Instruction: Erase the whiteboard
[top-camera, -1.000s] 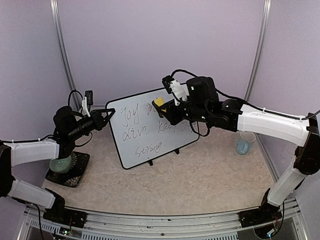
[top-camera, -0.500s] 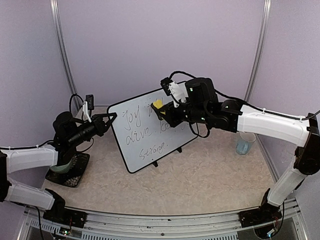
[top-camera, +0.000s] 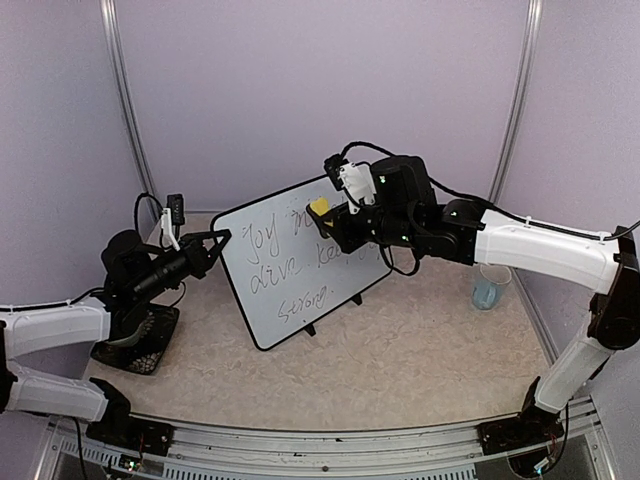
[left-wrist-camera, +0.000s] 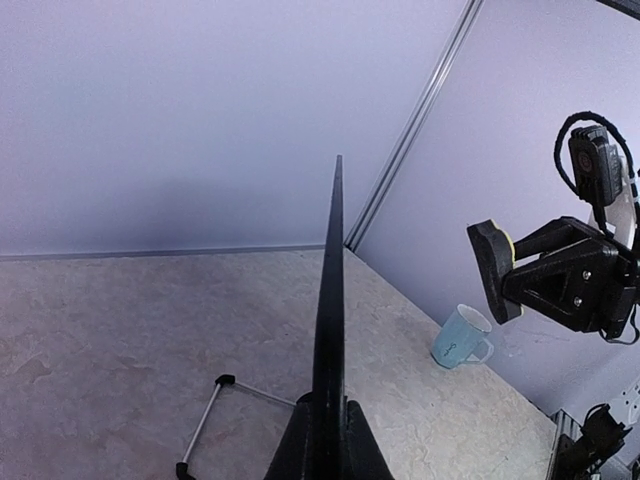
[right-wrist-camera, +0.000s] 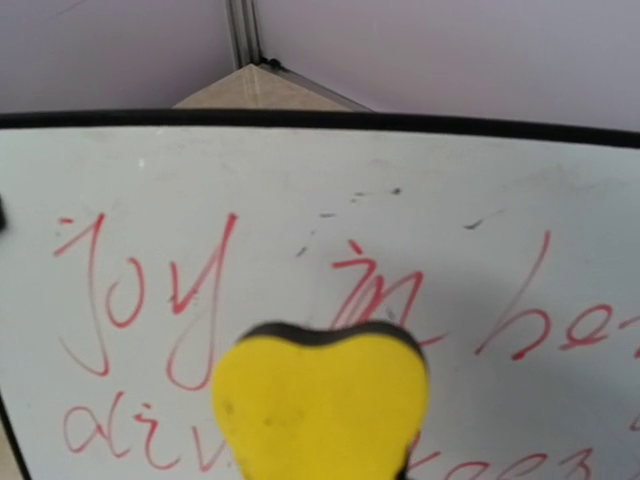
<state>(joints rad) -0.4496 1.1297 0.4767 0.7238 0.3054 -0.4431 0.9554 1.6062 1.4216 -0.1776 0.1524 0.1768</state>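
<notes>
Whiteboard (top-camera: 300, 262) stands tilted at the back middle of the bench (top-camera: 420, 350), with writing (top-camera: 285, 272) across it. Since a second ago its bottom corner has swung a bit nearer to me. My left end effector (top-camera: 218, 240) is closed tight on the board's left edge and has squeezed in more. My right end effector (top-camera: 328, 215) pinches the yellow eraser (top-camera: 319, 206) by the top writing, about where it was, a little off the board.
</notes>
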